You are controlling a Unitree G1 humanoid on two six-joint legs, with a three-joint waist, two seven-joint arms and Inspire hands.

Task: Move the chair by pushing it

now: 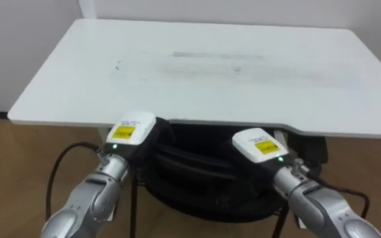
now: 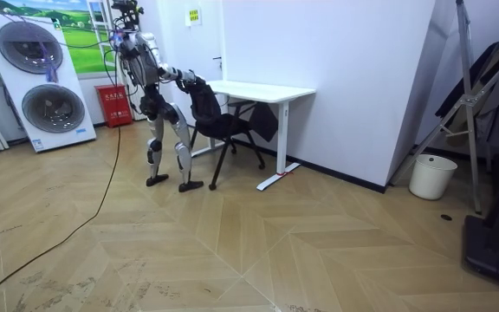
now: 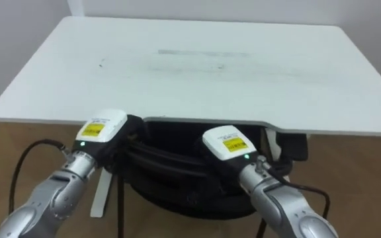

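The black chair (image 1: 197, 182) stands facing the white worktop (image 1: 210, 73), its seat partly beneath the near edge. The left hand (image 1: 129, 131) and right hand (image 1: 260, 145) are set on the top of the backrest, spaced apart, probably so that the push runs straight. Whether either hand clasps the backrest cannot be told. The robot stands directly behind the chair.
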